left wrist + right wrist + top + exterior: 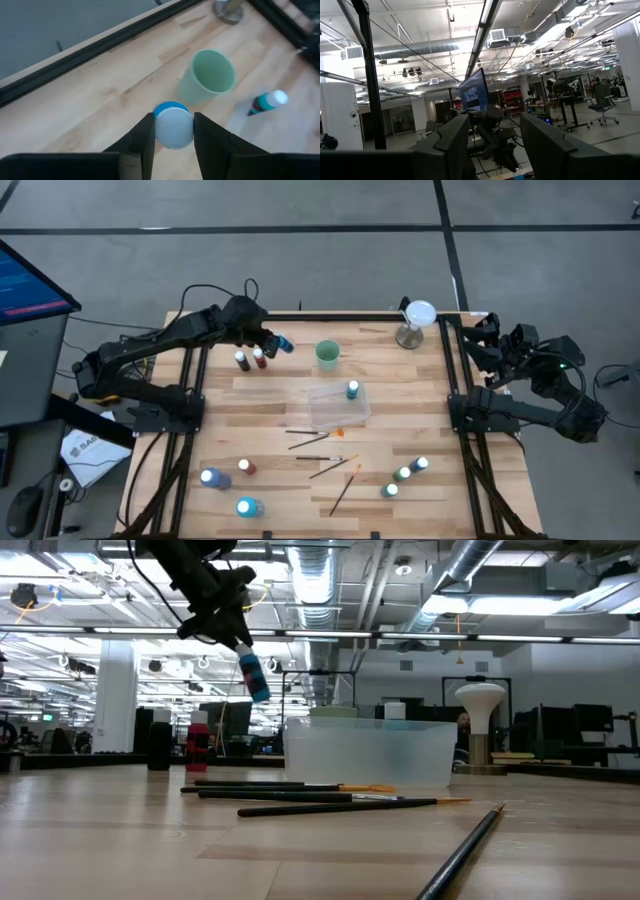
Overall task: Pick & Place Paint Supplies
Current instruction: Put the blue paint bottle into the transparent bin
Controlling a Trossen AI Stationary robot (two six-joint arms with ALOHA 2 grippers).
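My left gripper (272, 340) is shut on a blue white-capped paint bottle (286, 345), up in the air near the table's far left, beside a green cup (327, 355). Two bottles (251, 359) stand on the table just under it. One bottle (352, 390) stands in the clear tray (330, 412). Several thin brushes (318, 436) lie flat near the table's middle. More bottles stand at the near left (212, 477) and near right (404, 474). My right gripper (495, 145) is open, parked off the table's right edge. My left gripper pinches the blue bottle between its two fingers (144, 137) at the white cap end (173, 129). It comes from above, slanting toward the table's right. The bottle is lifted clear and hangs tilted below the fingers, its blue body (255, 678) pointing down.
A white mushroom-shaped lamp (415, 320) stands at the far right corner. A dark rail (100, 45) runs along the table's far edge. Bare wood lies between the tray and the left-hand bottles.
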